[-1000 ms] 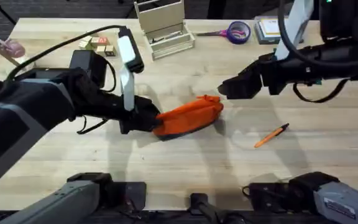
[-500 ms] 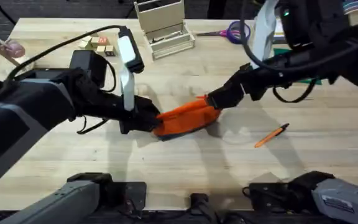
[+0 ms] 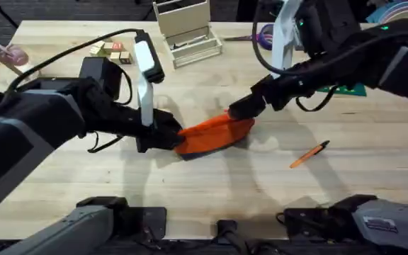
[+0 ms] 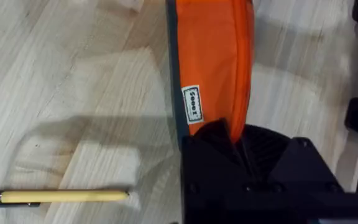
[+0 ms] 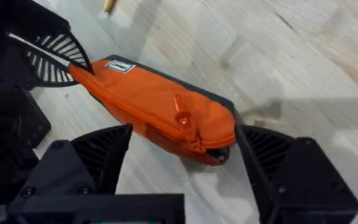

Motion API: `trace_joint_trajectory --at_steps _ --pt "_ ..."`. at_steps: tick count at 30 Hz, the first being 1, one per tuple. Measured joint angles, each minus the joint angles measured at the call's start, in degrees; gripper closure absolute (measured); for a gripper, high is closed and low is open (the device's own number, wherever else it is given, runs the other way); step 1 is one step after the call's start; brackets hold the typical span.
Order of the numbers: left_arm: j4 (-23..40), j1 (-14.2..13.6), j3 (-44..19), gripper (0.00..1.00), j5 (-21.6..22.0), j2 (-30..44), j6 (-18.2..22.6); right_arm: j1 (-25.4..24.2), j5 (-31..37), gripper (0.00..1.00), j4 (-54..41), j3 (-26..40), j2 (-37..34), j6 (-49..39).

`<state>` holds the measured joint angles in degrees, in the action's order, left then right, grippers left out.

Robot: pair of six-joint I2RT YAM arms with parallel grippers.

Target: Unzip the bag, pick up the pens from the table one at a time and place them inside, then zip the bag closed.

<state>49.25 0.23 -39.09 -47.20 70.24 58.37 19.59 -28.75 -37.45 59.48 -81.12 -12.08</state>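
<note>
A: The bag (image 3: pixel 214 133) lies a little left of centre in your overhead frame; orange fabric, long and softly rounded, with a dark strip along its underside; held upright over the table (image 3: pixel 211 188), pale butcher-block wood with a streaky grain.

B: And its zip?

A: In your right wrist view the bag (image 5: pixel 160 112) crosses the middle on a slant; an orange zip seam runs along its top with a small orange pull (image 5: pixel 182 118) standing on it near the lower-right end; a white label sits at the upper-left end.

B: What is your left claw doing?

A: Your left gripper (image 3: pixel 167 136) comes in from the left edge of the overhead frame, forearm low and nearly level; its black fingers are clamped on the bag's left end; in the left wrist view the orange cloth (image 4: pixel 213 68) pinches down into the black fingers (image 4: pixel 216 146) at lower centre.

B: And the right one?

A: Your right gripper (image 3: pixel 238 110) reaches down from the upper right, arm sloping to the bag's right end; its fingers are spread apart, one black ribbed pad (image 5: pixel 98 155) to each side of the bag's end; whether they touch the cloth I cannot tell.

B: The pen?

A: The orange pen (image 3: pixel 309 154), thin and straight with a dark tip, lies on the wood right of centre, well apart from the bag; the same pen (image 4: pixel 64 196) looks yellowish in the lower left of the left wrist view.
</note>
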Motion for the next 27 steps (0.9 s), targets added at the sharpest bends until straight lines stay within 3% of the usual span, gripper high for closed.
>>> trace_joint_trajectory --at_steps 14,27 --pt "-0.02 0.0 0.0 0.958 0.02 0.0 0.0 0.0 0.0 0.024 -0.04 0.04 -4.03 -0.03" --pt "0.0 0.0 0.0 0.958 0.02 0.0 0.0 0.0 -0.01 0.369 -1.36 0.04 -4.03 -0.22"
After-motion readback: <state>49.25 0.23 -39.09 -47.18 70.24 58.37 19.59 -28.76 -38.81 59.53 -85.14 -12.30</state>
